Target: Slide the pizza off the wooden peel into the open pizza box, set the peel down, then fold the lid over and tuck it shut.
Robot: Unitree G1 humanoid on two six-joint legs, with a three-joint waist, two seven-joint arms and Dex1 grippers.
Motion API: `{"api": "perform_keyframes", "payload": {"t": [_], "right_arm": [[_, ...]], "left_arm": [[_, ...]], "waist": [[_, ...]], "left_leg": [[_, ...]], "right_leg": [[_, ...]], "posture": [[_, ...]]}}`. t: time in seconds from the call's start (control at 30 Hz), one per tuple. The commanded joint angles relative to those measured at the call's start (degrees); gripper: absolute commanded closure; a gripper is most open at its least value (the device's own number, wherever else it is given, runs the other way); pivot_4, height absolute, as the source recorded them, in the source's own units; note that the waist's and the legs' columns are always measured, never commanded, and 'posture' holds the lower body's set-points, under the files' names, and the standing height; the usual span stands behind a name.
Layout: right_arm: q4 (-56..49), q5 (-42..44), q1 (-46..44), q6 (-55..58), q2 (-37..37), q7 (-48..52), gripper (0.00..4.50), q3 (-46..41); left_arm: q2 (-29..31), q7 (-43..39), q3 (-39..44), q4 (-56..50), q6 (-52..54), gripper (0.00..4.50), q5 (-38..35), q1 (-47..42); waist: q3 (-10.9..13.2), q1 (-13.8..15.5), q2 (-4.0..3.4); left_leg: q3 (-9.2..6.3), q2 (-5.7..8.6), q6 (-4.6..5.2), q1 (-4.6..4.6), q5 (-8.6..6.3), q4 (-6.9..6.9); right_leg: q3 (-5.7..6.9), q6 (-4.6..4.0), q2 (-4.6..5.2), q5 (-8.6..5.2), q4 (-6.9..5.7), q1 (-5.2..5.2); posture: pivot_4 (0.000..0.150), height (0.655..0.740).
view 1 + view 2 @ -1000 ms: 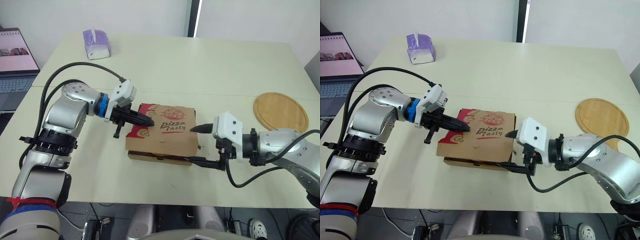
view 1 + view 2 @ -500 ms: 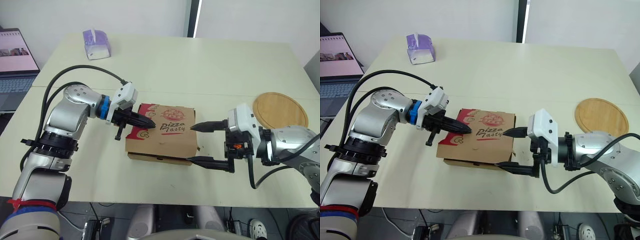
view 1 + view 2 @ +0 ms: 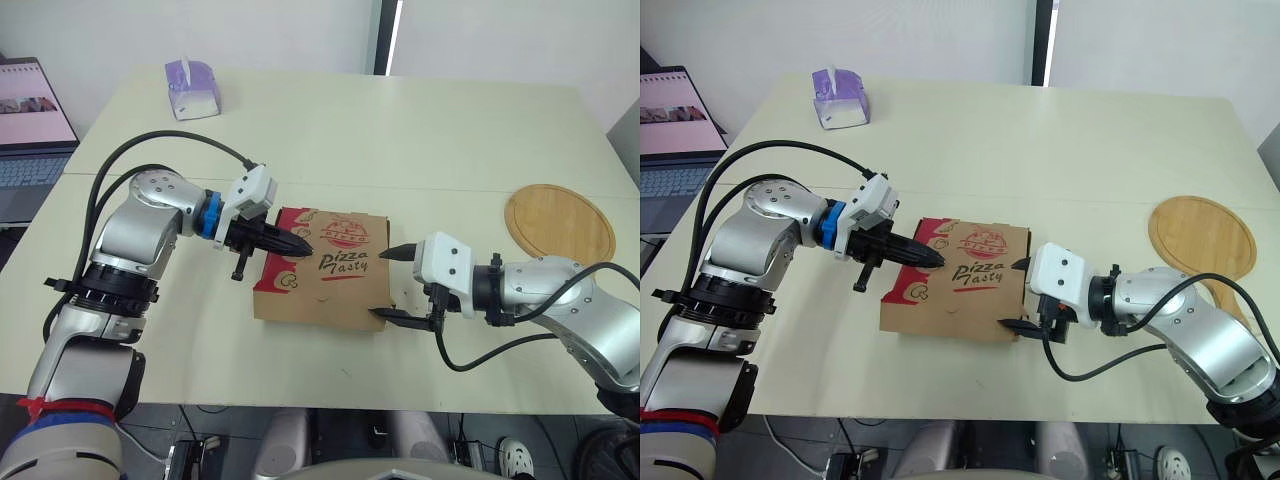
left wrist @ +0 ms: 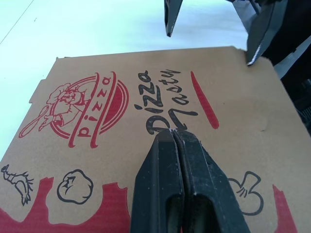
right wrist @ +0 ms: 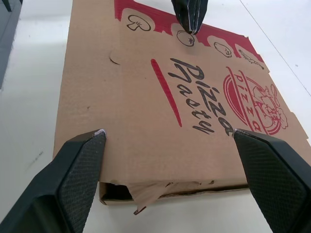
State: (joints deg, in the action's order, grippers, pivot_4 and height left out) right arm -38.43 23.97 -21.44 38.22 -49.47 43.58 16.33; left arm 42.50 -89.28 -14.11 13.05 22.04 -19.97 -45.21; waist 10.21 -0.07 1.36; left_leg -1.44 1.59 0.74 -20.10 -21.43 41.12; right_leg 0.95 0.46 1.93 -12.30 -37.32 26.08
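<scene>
Surface (image 3: 420,130): pale, carrying everything. Across it the right arm has drawn back in toward the box since half a second ago, and the lid's near edge now sits lower, hiding the side wall that showed then.
Pizza box (image 3: 320,270): centre of the frame, brown card with red print. No pizza is to be seen, so it is presumably inside.
Lid (image 5: 136,111): folded down over the box, so the closing step looks to be in hand, with only the tuck left.
Peel (image 3: 560,222): round and wooden, flat at the right of the frame, well apart from the box. Setting it down appears finished.
Laptop (image 3: 30,120): at the left edge of the frame, not involved.
Tissue box (image 3: 193,88): upper left of the frame, far from the work.
Right tool (image 3: 382,284): fingers spread wide, gripping nothing. They straddle the box's right-hand edge, one tip by the lid's near corner there, the other partway along the edge.
Left tool (image 3: 302,243): fingers pressed together, empty, tips bearing down on the lid's left part near the mushroom print.
Flap (image 5: 146,190): crumpled card pokes out beneath the lid edge between the right tool's fingers, not yet inside. The next move likely calls for pushing this flap in under the lid while the left tool pins the lid flat.
</scene>
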Motion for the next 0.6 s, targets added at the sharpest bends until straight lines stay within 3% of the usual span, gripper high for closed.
{"api": "perform_keyframes", "payload": {"t": [0.03, 0.4, 0.6], "right_arm": [[-1.8, 1.2, -0.9, 0.2, 1.1, 1.9, 0.0, -0.9], [-0.5, -11.2, -1.6, -4.0, 1.7, 1.8, 0.0, 5.3], [1.2, -14.3, -2.3, -5.7, 5.0, 0.9, 0.0, 4.2]], "left_arm": [[0.2, 0.0, 1.9, -1.4, -0.2, 4.49, -0.3, -0.4], [1.9, -2.2, 0.6, -4.0, -0.9, 4.49, 1.1, 2.5], [2.4, -2.8, 0.8, -5.2, -0.6, 4.49, 0.9, 3.5]], "waist": [[0.0, 0.0, 0.0], [0.0, 0.0, -0.01], [0.0, 0.0, -0.01]], "left_leg": [[0.0, 0.0, 0.0, 0.0, 0.0, 0.0], [0.01, 0.0, 0.0, 0.01, 0.0, 0.05], [0.01, 0.01, 0.0, 0.01, 0.0, 0.19]], "right_leg": [[0.0, 0.0, 0.0, 0.0, 0.0, 0.0], [-0.01, 0.0, 0.0, 0.0, -0.07, 0.0], [-0.03, -0.01, 0.0, 0.0, -0.23, 0.02]], "posture": [[0.15, 0.7251], [0.15, 0.7251], [0.15, 0.7251]]}}
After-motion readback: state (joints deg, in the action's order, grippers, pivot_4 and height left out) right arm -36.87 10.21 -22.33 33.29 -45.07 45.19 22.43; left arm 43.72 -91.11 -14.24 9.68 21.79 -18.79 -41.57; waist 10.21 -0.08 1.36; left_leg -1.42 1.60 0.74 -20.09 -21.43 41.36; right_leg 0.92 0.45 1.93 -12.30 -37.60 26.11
